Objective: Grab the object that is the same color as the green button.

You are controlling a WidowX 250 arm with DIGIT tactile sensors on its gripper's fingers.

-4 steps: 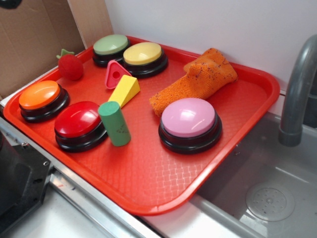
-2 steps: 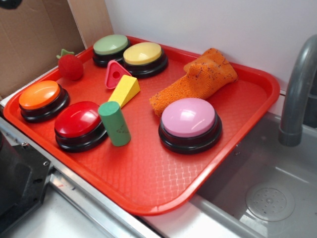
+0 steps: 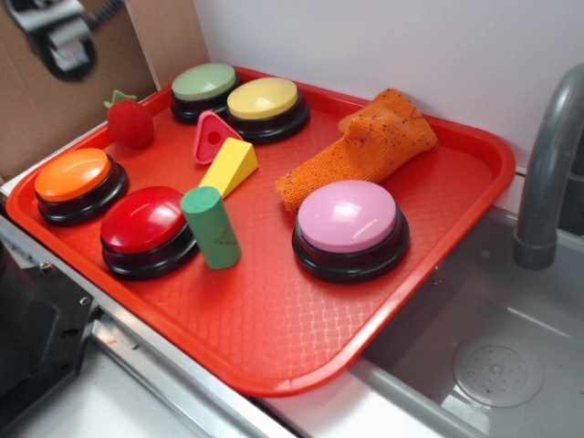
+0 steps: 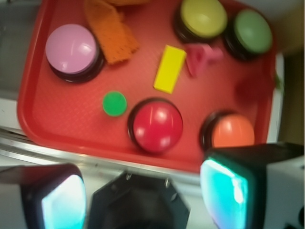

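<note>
The green cylinder block (image 3: 211,227) was seen standing on end on the red tray (image 3: 274,338), its long axis near vertical, the top leaning slightly toward the left in the exterior view; from the wrist view only its round top (image 4: 115,103) was shown. It was placed just beside the red button (image 3: 146,228), with the yellow wedge (image 3: 229,166) behind it. The green button (image 3: 204,88) was set at the tray's far corner, well apart. The gripper (image 4: 143,195) was held high above the tray's near edge, jaws spread wide and nothing between them.
</note>
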